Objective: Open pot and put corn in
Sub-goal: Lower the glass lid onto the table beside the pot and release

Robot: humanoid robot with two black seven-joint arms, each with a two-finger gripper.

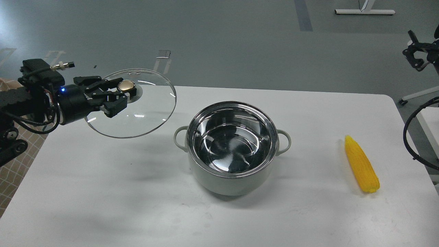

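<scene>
Corn (362,164) lies right of pot (232,147), tip pointing away.

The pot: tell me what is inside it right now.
The pot is uncovered and holds nothing: only its shiny steel floor and walls show, with reflections. The near inner wall is hidden behind the rim. The corn lies on the table to its right.

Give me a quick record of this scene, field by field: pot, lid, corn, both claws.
pot: open, empty, mid-table
lid: glass, held off the table, left of the pot, tilted
corn: lying on the table, right of the pot, apart from it
left claw: shut on the lid's knob
right claw: at the right edge, off the table, holding nothing, open
table: white
</scene>
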